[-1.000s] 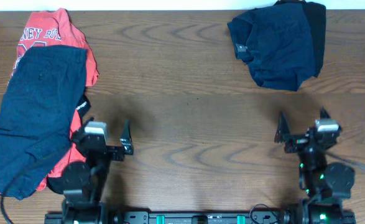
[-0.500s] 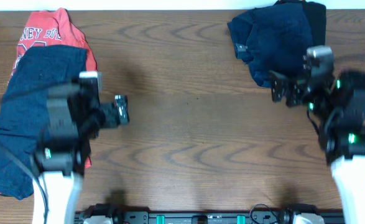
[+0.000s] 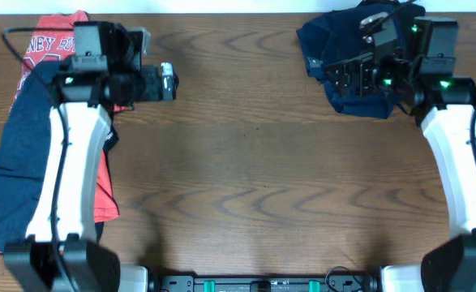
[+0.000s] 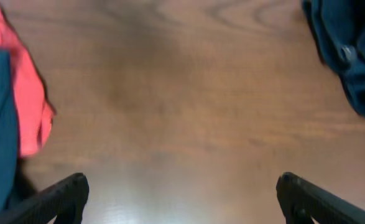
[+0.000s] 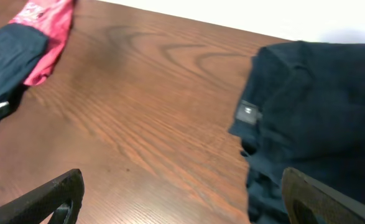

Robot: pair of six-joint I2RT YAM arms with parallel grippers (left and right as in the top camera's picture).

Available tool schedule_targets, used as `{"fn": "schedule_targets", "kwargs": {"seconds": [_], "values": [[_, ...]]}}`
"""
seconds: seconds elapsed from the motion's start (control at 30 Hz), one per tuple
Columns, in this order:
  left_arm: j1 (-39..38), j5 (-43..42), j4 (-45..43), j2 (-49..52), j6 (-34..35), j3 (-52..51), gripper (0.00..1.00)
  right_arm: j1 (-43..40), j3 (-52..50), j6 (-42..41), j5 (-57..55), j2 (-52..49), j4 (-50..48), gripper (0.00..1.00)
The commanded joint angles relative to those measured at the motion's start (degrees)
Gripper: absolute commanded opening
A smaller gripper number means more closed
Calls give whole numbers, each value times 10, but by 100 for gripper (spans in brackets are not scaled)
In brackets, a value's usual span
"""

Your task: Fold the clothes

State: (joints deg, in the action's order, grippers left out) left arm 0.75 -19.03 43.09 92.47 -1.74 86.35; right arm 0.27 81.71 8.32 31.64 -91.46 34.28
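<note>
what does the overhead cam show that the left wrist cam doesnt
Only overhead: the right gripper above the navy pile, the lettering on the red shirt, and the full length of the navy shorts lying over it. Only left wrist: the left gripper from behind its fingers, wide apart, nothing between. Both: the wooden table, an edge of shirt and shorts, part of the navy pile.

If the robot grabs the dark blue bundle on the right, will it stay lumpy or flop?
Probably flops: the dark blue bundle lies crumpled in soft folds. Pushed, it would likely bunch and drag on the table, not roll.
</note>
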Motion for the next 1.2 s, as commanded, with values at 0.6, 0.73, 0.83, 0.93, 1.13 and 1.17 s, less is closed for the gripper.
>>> {"fn": "schedule_targets", "kwargs": {"seconds": [0.6,0.73,0.83,0.93,1.13,1.17], "values": [[76,337,-150,305,-31,131,94,6,-23,16,21,-15,2,87],[77,369,-185,327,-52,131,94,6,-32,16,7,-15,2,84],[79,369,-195,337,-51,131,92,6,-36,16,3,-15,0,81],[84,369,-196,346,-51,131,89,7,-38,16,-2,-15,-1,79],[101,364,-201,363,-52,131,89,7,-38,16,-2,-15,-14,80],[103,364,-204,363,-51,131,89,7,-38,16,-2,-15,-16,80]]}}
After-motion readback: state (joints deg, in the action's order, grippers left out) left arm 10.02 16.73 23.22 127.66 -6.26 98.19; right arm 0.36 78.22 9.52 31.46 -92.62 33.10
